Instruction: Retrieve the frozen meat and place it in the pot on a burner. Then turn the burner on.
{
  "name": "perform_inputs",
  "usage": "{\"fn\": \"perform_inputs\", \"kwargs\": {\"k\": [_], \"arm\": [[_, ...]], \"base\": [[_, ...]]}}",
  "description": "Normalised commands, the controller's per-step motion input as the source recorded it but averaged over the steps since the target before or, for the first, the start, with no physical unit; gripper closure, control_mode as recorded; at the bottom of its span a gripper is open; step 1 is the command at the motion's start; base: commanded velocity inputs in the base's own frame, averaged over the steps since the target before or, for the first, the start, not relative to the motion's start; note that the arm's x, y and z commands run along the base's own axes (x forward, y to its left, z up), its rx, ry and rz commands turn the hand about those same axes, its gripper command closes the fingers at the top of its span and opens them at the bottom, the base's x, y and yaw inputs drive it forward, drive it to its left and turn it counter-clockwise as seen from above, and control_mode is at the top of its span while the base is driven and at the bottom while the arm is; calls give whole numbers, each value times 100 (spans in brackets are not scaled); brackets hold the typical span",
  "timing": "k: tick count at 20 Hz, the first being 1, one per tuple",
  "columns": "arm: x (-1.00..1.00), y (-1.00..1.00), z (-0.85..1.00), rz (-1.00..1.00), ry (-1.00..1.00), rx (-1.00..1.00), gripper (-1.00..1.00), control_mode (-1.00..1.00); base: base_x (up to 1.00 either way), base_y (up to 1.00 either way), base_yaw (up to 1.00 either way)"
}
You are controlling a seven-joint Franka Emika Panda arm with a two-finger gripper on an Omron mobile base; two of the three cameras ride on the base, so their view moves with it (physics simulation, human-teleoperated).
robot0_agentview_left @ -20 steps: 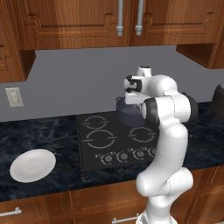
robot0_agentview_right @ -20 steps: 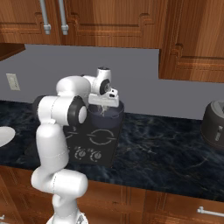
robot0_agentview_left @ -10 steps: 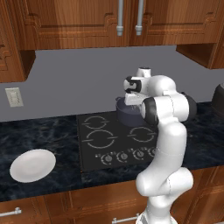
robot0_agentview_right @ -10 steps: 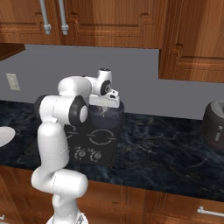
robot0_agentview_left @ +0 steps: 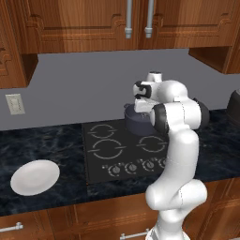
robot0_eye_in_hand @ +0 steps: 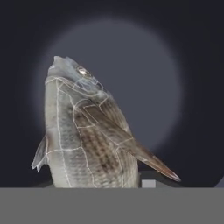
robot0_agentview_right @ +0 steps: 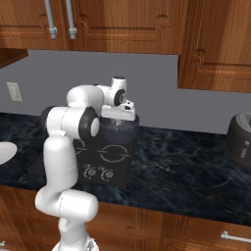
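Observation:
The frozen meat point(robot0_eye_in_hand: 83, 135), a grey scaled fish, hangs head-down from my gripper point(robot0_agentview_right: 116, 122) and reaches into the mouth of the pot point(robot0_agentview_right: 120, 136). In the hand view the fish is close up, and beyond its head lies the pot's round pale floor point(robot0_eye_in_hand: 146, 78) ringed by dark walls. The dark blue-grey pot point(robot0_agentview_left: 135, 123) stands on the rear right burner of the cooktop. My gripper point(robot0_agentview_left: 139, 108) is right above its rim and shut on the fish; the fish hides the fingertips.
A white oval plate point(robot0_agentview_left: 35, 177) lies on the dark counter left of the cooktop point(robot0_agentview_left: 110, 150). A row of knobs point(robot0_agentview_left: 136, 165) runs along the cooktop's front edge. A dark appliance point(robot0_agentview_right: 240, 139) stands at the far right. Wooden cabinets hang overhead.

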Motion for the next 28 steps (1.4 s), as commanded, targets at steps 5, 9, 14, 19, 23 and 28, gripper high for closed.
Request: {"fn": "perform_inputs", "kwargs": {"k": [5, 9, 14, 19, 23, 28], "arm": [[37, 0, 0, 0, 2, 0, 100, -100], [34, 0, 0, 0, 0, 0, 100, -100], [34, 0, 0, -1, 0, 0, 100, -100], [37, 5, 0, -5, 0, -1, 100, -100], [23, 7, -1, -3, 0, 0, 100, -100], [5, 0, -15, -1, 0, 0, 100, -100]], "base": [[0, 0, 0], [0, 0, 0], [0, 0, 0], [0, 0, 0], [0, 0, 0], [0, 0, 0]]}}
